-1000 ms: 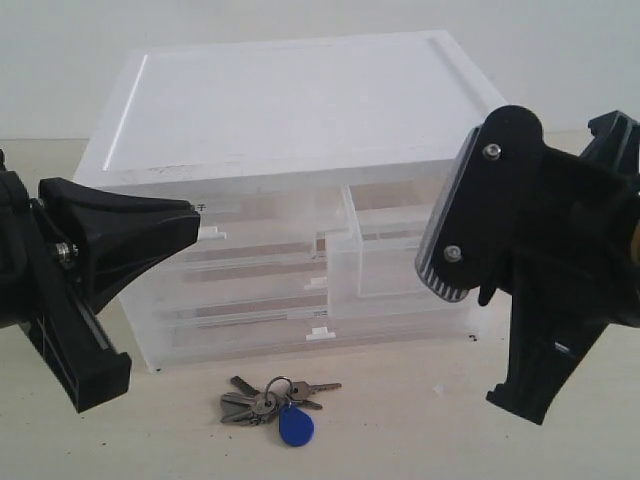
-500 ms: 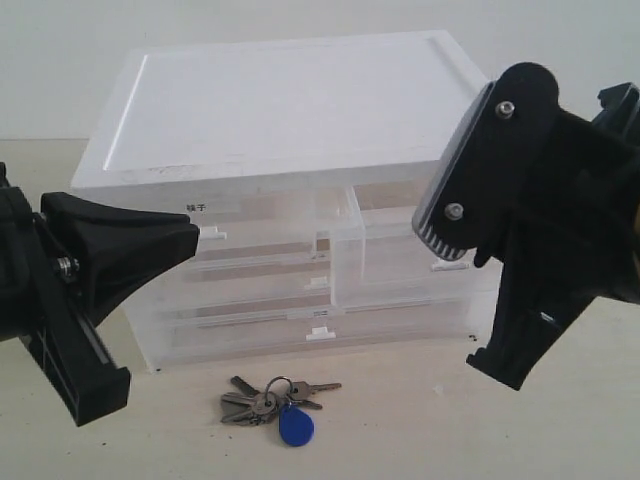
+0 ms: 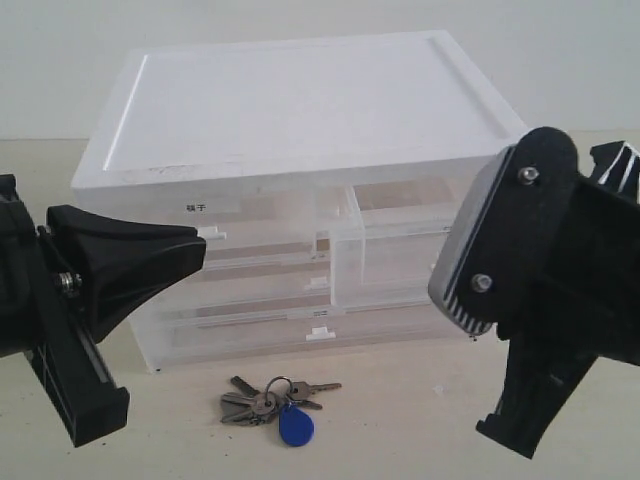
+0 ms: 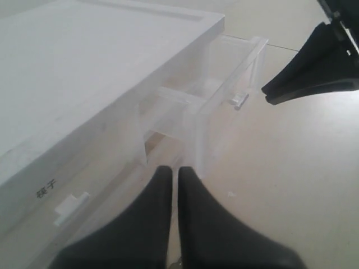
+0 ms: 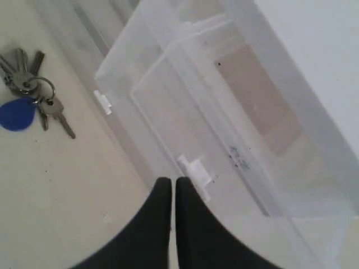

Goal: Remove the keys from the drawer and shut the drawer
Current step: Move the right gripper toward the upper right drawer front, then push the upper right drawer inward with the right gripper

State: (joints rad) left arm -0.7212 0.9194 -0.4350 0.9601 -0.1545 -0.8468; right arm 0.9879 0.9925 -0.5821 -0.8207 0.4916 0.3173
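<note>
Jaws clenched on nothing, both arms: left gripper [image 4: 170, 171], right gripper [image 5: 168, 182]. Keys [image 3: 272, 404] lie near on the tabletop [image 3: 420, 430], outside the cabinet [image 3: 290, 100]; grey blades spread left-right, blue fob [image 3: 295, 427] nearest. Beyond, the drawer [image 5: 224, 112] protrudes, translucent, apparently empty. Its white tab [image 5: 196, 168] sits just beyond the right gripper's tips, so the right arm is nearer. Judged: push farward along the slide axis.

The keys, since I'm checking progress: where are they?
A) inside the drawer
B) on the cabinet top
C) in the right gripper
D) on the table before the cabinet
D: the keys lie on the table just in front of the cabinet.
</note>
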